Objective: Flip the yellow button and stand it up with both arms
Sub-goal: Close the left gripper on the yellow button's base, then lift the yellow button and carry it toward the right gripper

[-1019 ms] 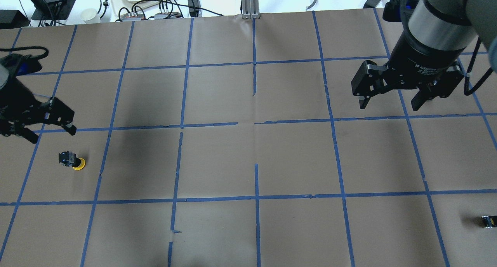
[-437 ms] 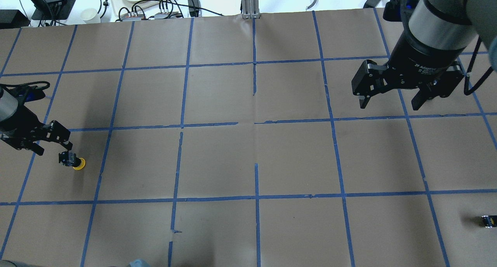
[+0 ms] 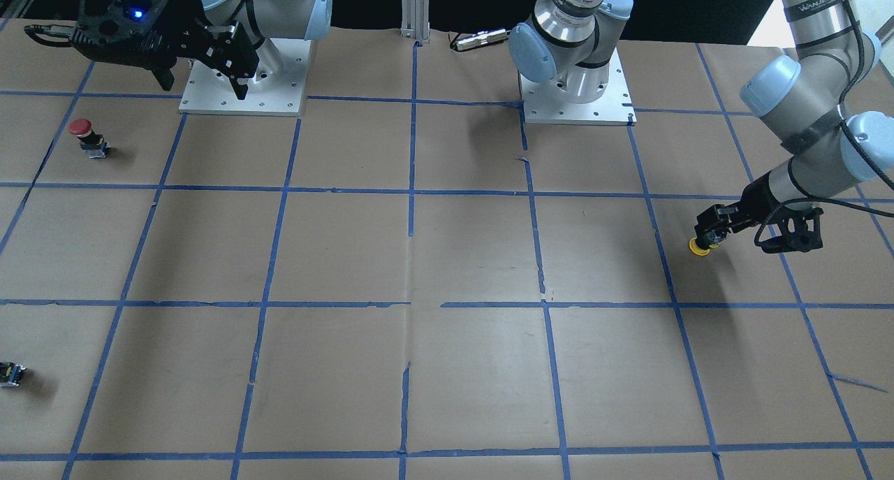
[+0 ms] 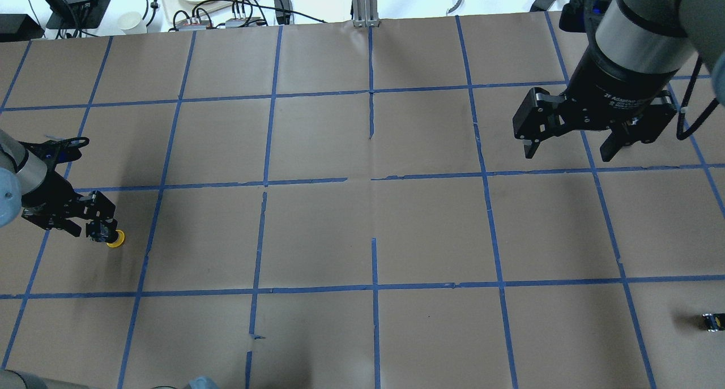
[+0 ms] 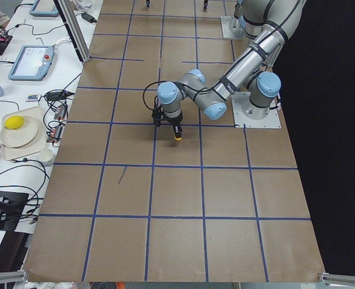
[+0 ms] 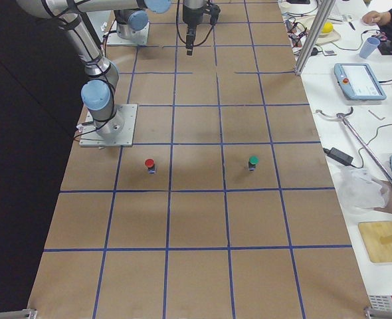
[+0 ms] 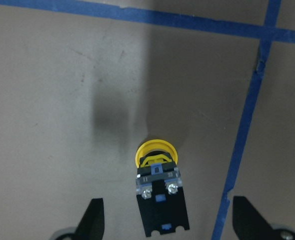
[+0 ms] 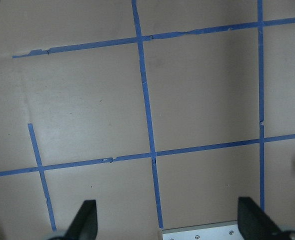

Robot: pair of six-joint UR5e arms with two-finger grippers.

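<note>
The yellow button (image 4: 112,238) rests with its yellow cap down on the paper and its grey base up, at the table's left side; it also shows in the front view (image 3: 700,246). My left gripper (image 4: 90,226) is open and low, with its jaws on either side of the button's body. In the left wrist view the button (image 7: 157,187) sits between the two fingertips (image 7: 93,216), apart from both. My right gripper (image 4: 569,151) is open and empty, high over the far right of the table, and shows in the front view (image 3: 204,85).
A red-capped button (image 3: 82,134) stands near the right arm's base plate (image 3: 209,106). A green-capped button (image 6: 253,161) stands to its side. The red-capped button's base shows at the near right edge. Cables and dishes lie beyond the far edge.
My left gripper has come down and towards the yellow button and now straddles it, still open. The button and the right arm have not moved.
</note>
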